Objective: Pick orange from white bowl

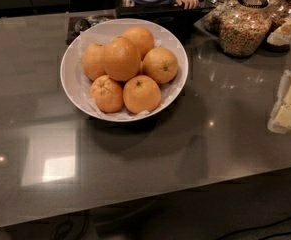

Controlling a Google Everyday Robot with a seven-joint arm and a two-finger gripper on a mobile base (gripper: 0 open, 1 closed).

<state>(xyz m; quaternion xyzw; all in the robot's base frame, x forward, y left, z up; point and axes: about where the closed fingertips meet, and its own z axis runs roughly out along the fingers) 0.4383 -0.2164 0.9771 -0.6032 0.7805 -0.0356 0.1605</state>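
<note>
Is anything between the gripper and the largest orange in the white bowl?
Nothing covers the large smooth orange; it tops the pile in the wide white bowl. The pale gripper is at the right edge; a smaller dimpled orange lies between.

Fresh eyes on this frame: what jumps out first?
The white bowl left of centre on the grey table, piled with six oranges; the orange on top is the largest. A glass cereal jar stands at the back right, and the gripper pokes in at the right edge, clear of the bowl.
</note>
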